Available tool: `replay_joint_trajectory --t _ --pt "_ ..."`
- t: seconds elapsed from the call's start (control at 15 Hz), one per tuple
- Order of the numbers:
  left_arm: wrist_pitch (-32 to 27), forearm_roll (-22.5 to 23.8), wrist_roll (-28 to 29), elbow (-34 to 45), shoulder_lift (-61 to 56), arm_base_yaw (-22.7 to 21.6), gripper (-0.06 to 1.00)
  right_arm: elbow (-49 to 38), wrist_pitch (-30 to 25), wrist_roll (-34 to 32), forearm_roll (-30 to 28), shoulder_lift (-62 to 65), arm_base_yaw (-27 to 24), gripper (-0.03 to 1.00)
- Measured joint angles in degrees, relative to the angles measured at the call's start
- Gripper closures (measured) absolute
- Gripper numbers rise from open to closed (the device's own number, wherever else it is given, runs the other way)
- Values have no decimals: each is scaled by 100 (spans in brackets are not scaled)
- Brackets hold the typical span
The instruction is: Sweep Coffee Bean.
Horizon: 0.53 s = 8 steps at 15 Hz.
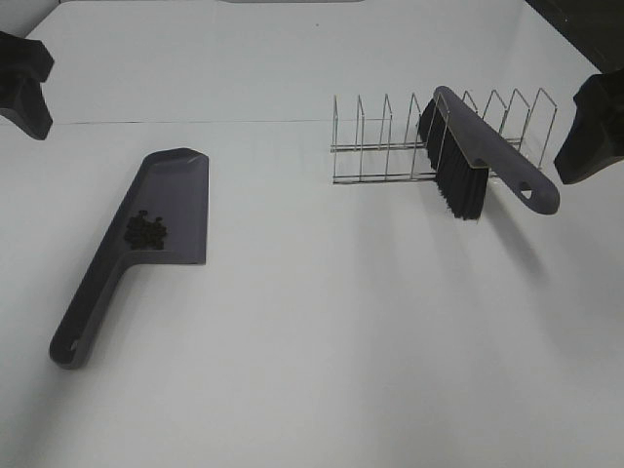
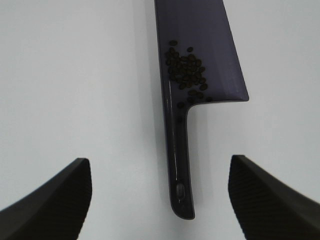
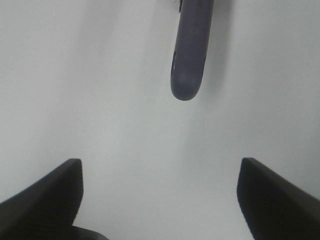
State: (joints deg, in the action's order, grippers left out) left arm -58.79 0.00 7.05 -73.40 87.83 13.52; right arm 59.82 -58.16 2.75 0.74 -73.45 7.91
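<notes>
Judging from how things lie, the sweeping step appears to be finished: the coffee beans [image 1: 146, 231] are gathered in a small dark cluster inside the dustpan [image 1: 180, 195], at the back of the pan where the handle begins, and no stray beans can be made out on the white table [image 1: 322, 341]. The brush [image 1: 468, 161] is seen resting on the wire rack [image 1: 390, 136], bristles hanging down, its handle sticking out over the table.

Both tools are held by nothing. The left gripper [image 2: 160, 200] is spread wide and empty above the dustpan handle [image 2: 180, 170], which lies between the two fingers but apart from them. The right gripper [image 3: 160, 200] is likewise spread wide and empty, with the rounded end of the brush handle [image 3: 189, 55] ahead of it.

If more is called for, it would likely be a withdrawal of both arms, or a descent onto the dustpan handle should the pan need carrying; that grasp would have to keep the pan level so that no beans roll out.

In the high view only dark parts of each arm show at the frame edges. How far the grippers stand above the table cannot be told.
</notes>
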Motion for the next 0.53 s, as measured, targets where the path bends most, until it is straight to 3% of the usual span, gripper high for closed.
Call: replay_joint_trajectory --t 0.4,0.53 --pt "-34 0 0 1049 -1134 0 25 -40 -361 384 0 905 0 18" --pt "138 0 17 1885 -1982 0 25 -550 -401 413 0 1524 0 18"
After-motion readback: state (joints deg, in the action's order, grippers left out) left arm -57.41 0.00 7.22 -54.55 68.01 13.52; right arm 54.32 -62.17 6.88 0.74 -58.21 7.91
